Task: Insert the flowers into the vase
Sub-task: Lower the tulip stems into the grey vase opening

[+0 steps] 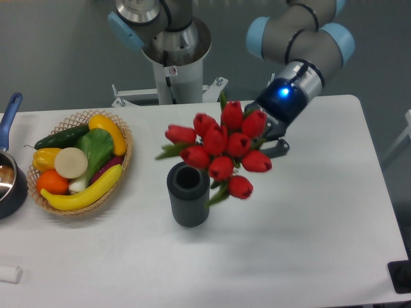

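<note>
The flowers [221, 149], a bunch of red tulips with green leaves, hang in the air just above and to the right of the vase. Their buds face the camera and spread wider than the vase mouth. The vase [189, 194], a dark ribbed cylinder with a round open mouth, stands upright on the white table in the middle. My gripper [271, 138] is at the right side of the bunch, shut on the stem end, which the buds mostly hide. The lowest bud and a leaf sit next to the vase rim on its right.
A woven basket [122, 168] of fruit and vegetables stands to the left of the vase. A dark pot with a blue handle [9, 179] sits at the left edge. The robot's base column [172, 58] stands behind the table. A small white object [9, 274] lies front left.
</note>
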Available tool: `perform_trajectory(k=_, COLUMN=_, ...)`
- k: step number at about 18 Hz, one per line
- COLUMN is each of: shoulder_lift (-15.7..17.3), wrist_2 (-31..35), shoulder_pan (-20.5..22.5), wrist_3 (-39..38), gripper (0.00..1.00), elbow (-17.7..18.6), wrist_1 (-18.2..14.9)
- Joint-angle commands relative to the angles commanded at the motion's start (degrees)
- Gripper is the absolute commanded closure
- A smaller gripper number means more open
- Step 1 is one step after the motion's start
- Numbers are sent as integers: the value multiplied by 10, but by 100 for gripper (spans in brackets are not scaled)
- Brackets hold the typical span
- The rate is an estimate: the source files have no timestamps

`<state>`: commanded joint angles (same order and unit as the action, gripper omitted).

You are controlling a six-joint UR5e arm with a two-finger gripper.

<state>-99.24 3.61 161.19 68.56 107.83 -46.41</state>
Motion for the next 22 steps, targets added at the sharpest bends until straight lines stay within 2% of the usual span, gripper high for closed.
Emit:
perform_trajectory(k=2, shoulder_lift=15, wrist_2=-12, shoulder_pan=-1, wrist_3=-1, gripper=92, elbow=19, wrist_1=0)
perform_trajectory(k=7, shoulder_lift=21, wrist_2=-13, shoulder_pan=-8, wrist_3=-2, gripper=92, elbow=33, wrist_1=-1)
perform_trajectory(k=17, shoulder_lift=8, wrist_2=-6, shoulder_pan=-13, wrist_3=4, gripper=91, elbow=35, wrist_1=-1)
perform_trajectory(k=22, shoulder_lift=3, wrist_2=0, shoulder_pan=-13, wrist_3=14, gripper=91, elbow=55, wrist_1=3)
